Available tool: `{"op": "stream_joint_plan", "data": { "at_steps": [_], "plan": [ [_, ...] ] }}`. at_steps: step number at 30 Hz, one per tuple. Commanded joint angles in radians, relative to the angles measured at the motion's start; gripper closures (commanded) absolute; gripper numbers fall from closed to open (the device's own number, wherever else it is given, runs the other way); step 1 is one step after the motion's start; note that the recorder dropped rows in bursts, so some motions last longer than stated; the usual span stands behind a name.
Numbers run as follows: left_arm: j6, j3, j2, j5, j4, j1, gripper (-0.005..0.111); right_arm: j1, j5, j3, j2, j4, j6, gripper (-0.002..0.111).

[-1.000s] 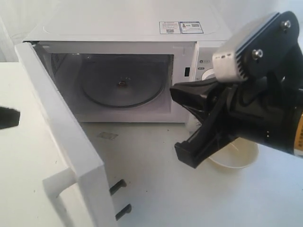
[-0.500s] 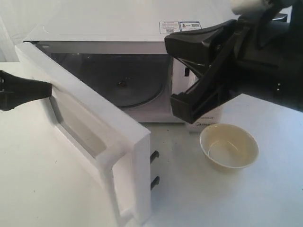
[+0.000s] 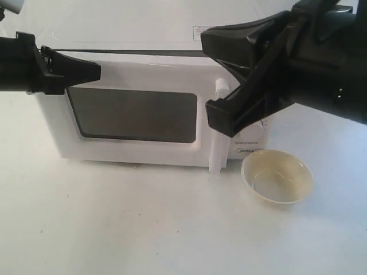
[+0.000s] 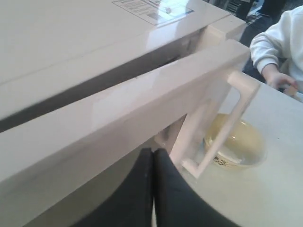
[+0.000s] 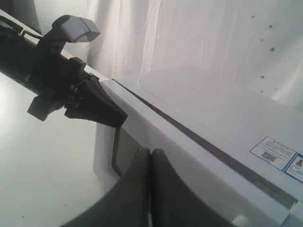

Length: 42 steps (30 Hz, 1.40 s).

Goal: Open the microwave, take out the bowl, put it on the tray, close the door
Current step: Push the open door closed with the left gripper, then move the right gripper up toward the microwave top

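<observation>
Door (image 3: 137, 114): lies almost flat against the front of the microwave (image 3: 143, 34) but is not latched. A thin dark slit runs along its top edge in the exterior and left wrist views. Handle (image 3: 217, 132) is upright on the door's 3 o'clock edge.

Bowl (image 3: 277, 176): out of the oven and upright on the white table (image 3: 143, 229), at about 3 o'clock from the handle's foot, near it but apart. No tray shows in any view, so that placement cannot be confirmed.

Left gripper (image 4: 152, 152): fingers pressed together, holding nothing. The tips look to be against the door face near its 10 o'clock corner.

Right gripper (image 5: 150, 153): fingers pressed together, empty. It is raised in front of the control-panel side at roughly 2 o'clock and appears to touch nothing.

Step in hand (judged): the last one, closing the door, which is nearly shut.

Next move calls for: a short, firm press straight into the door until the slit vanishes. Contact is on the side away from the handle, probably the hinge side, so leverage is poor. Pressing nearer 3 o'clock should seat the latch more surely, keeping clear of the bowl.
</observation>
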<state>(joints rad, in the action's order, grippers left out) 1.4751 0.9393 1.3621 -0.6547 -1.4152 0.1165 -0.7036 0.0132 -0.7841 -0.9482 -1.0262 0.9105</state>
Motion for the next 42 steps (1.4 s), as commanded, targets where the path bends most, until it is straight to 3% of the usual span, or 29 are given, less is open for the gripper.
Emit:
{"op": "stream_joint_plan", "data": {
  "at_steps": [1, 7, 17, 25, 31, 35, 42],
  "plan": [
    [0.005, 0.017, 0.002, 0.035, 0.008, 0.004, 0.107, -0.007, 0.008, -0.006, -0.036, 0.011, 0.066, 0.108],
    [0.005, 0.017, 0.02, 0.04, 0.035, 0.004, 0.107, -0.075, 0.034, -0.006, -0.117, 0.011, 0.066, 0.108],
    [0.005, 0.017, 0.08, 0.124, 0.032, 0.004, 0.107, -0.172, 0.373, -0.075, -0.223, 0.002, 0.06, 0.108],
    [0.005, 0.017, 0.091, 0.123, 0.027, 0.004, 0.107, -0.174, 0.54, -0.176, -0.318, -0.003, 0.06, 0.108],
    [-0.029, 0.017, 0.089, 0.127, 0.028, 0.004, 0.107, -0.174, 0.554, -0.235, -0.427, -0.026, 0.06, 0.108],
    [-0.055, 0.017, 0.04, 0.057, 0.088, 0.004, 0.107, -0.174, 0.649, -0.282, -0.48, -0.081, 0.06, 0.108],
    [-0.278, 0.017, -0.105, 0.045, 0.275, 0.004, 0.107, -0.166, 0.652, -0.339, -0.532, -0.109, 0.062, 0.108]
  ]
}}
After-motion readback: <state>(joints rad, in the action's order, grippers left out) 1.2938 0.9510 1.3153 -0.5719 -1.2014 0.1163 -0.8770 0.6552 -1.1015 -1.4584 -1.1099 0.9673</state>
